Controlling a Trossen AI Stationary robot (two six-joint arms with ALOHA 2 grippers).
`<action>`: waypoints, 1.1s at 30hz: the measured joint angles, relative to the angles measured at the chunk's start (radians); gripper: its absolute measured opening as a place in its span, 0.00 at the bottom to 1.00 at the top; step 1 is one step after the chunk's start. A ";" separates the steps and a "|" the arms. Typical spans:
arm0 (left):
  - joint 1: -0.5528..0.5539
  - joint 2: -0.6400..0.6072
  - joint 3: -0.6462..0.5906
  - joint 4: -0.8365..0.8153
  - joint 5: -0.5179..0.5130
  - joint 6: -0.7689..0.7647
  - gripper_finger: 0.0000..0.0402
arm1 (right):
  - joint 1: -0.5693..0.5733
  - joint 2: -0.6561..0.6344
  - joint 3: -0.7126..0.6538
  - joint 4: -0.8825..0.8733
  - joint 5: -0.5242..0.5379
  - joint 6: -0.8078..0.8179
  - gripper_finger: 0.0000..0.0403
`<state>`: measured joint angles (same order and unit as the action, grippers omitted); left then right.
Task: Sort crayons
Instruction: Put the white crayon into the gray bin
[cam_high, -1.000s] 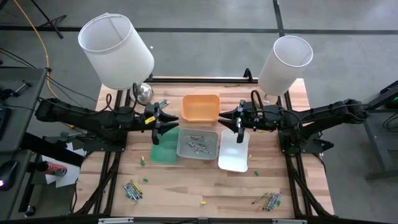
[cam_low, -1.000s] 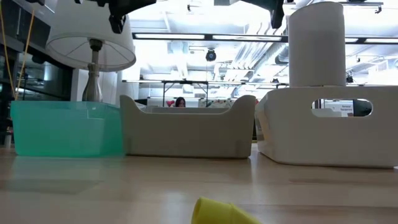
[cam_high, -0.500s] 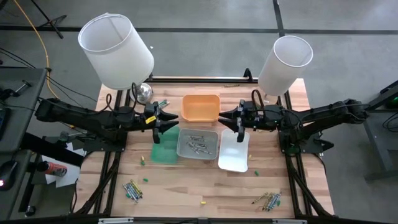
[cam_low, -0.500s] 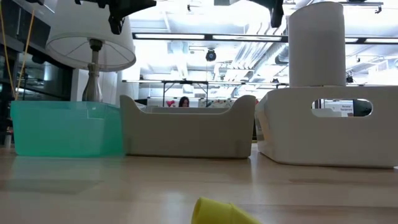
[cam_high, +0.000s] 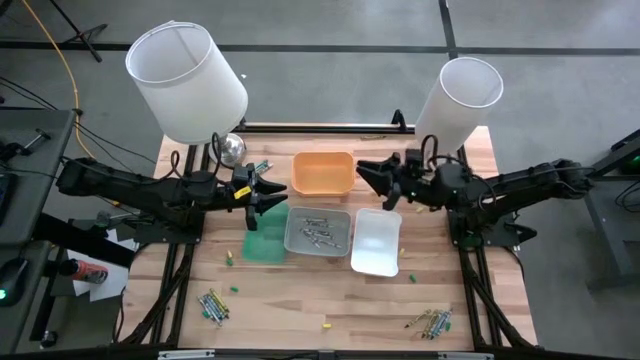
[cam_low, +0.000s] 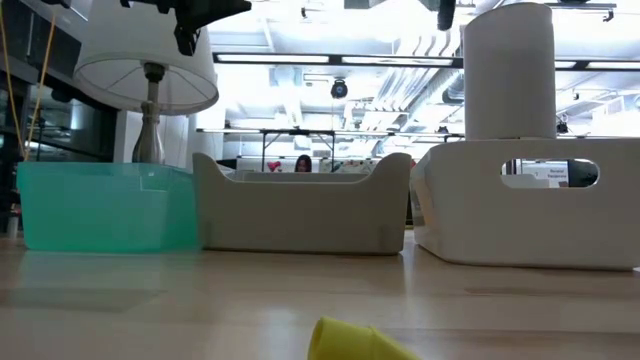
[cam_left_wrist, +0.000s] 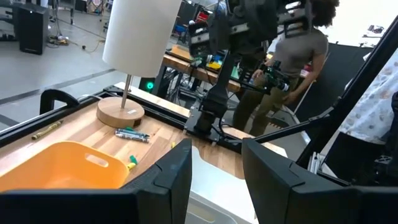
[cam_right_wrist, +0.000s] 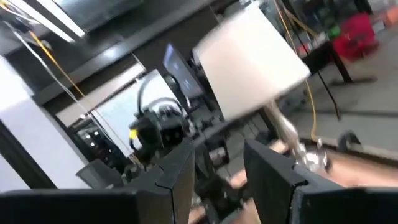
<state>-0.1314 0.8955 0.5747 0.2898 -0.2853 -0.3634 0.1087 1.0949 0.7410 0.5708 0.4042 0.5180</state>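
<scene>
While your left claw (cam_high: 262, 196) hangs empty and parted over the green tray (cam_high: 265, 236), crayons (cam_high: 214, 306) lie loose along the desk's (cam_high: 300, 300) near edge, with some already in the grey tray (cam_high: 318, 231). Your right claw (cam_high: 376, 183), parted and empty, hovers between the orange tray (cam_high: 322, 172) and the white tray (cam_high: 376, 242). You look between picks, so next bring a claw down over one loose crayon.

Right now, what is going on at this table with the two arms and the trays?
Two robot arms are sorting crayons into trays. Both hover empty and open: the left end effector above the green tray, the right end effector between the orange tray and the white tray. The grey tray already holds several crayons. Crayon piles remain on the table's near edge.
</scene>
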 joint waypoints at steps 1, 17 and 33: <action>0.000 0.000 0.000 0.000 -0.002 0.000 0.32 | 0.000 0.000 0.000 -0.018 0.000 0.020 0.33; 0.000 0.000 0.000 0.000 -0.016 -0.001 0.32 | -0.172 0.086 0.079 -1.292 0.015 0.653 0.33; 0.000 0.000 0.000 -0.001 -0.021 0.000 0.32 | -0.490 0.274 -0.054 -1.302 -0.163 0.509 0.33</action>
<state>-0.1314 0.8955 0.5747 0.2890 -0.3061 -0.3637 -0.3816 1.3694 0.6867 -0.7308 0.2410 1.0270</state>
